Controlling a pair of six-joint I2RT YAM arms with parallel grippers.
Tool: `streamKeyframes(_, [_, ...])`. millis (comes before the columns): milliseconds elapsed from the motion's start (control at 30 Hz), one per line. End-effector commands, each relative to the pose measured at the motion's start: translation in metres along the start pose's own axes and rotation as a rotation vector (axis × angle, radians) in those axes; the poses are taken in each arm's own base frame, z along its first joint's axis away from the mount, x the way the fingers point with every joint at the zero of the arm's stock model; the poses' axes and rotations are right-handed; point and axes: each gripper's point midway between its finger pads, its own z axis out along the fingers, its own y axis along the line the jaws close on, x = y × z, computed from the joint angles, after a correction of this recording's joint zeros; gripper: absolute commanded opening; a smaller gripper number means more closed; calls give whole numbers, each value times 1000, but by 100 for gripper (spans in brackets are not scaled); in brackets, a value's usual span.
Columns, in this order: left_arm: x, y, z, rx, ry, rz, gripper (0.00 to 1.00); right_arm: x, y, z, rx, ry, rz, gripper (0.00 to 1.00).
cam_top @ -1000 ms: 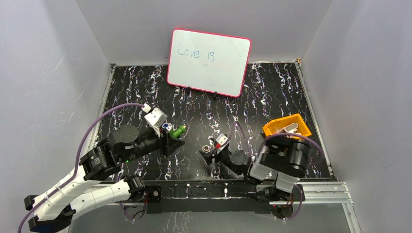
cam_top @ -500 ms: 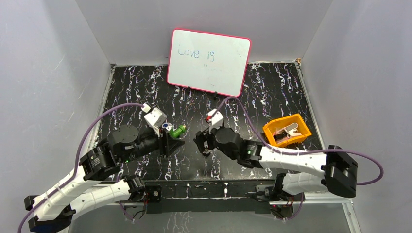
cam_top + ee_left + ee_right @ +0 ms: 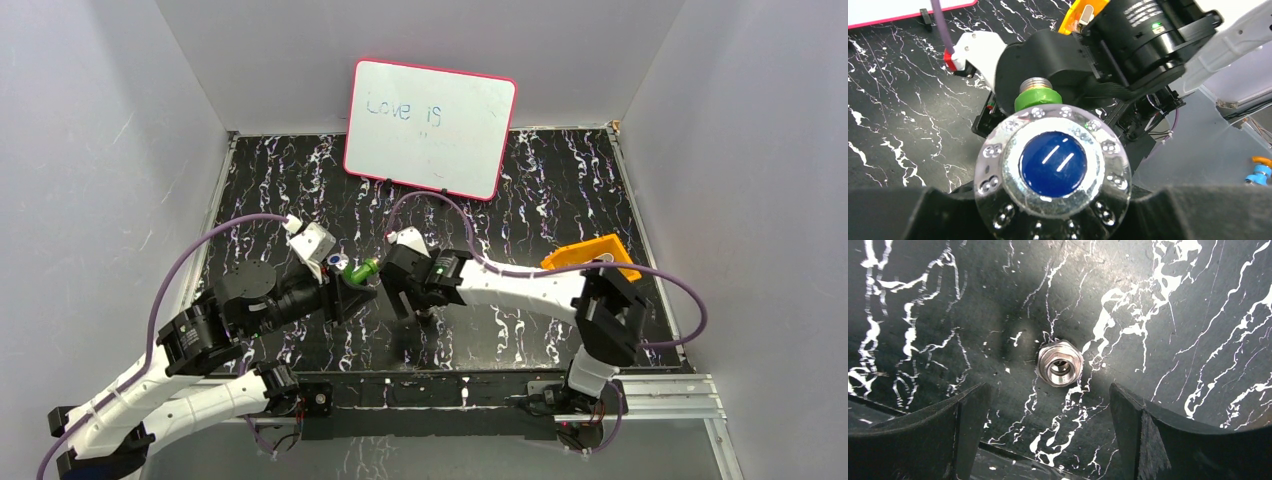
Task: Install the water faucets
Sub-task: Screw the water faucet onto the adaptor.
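Green tap [image 3: 1034, 98] mostly hidden behind blue knob [image 3: 1053, 164]

top external: high over the near edge, down on the whole counter [image 3: 560, 200]
left wrist: close on tap [image 3: 1054, 165], facing right arm [image 3: 1148, 45]
right wrist: close, down onto counter

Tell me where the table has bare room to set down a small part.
Free: the far-left table corner, between wall and whiteboard; the far-right strip between whiteboard and tray. Crowded: the middle, where the left end effector holds the tap and the right end effector hangs open above the nut.
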Motion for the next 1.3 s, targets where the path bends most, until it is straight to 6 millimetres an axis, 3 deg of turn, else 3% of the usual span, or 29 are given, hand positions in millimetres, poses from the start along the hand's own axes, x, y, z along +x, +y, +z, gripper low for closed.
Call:
streamKeyframes(0, [-11, -5, -5, 21, -37, -7, 0, 13, -11, 1, 44, 136, -20, 96])
streamKeyframes(267, [-8, -9, -1, 41, -24, -16, 0, 18, -16, 26, 45, 216, 13, 90])
streamKeyframes(433, [-6, -10, 0, 46, -14, -17, 0, 25, -5, 38, -26, 262, 26, 84])
streamKeyframes(1033, [-6, -11, 5, 45, -7, -19, 0, 32, 0, 63, 18, 285, 115, 74])
streamKeyframes(1267, [-2, -16, 6, 78, 11, -20, 0, 36, -8, 68, 67, 278, 152, 65])
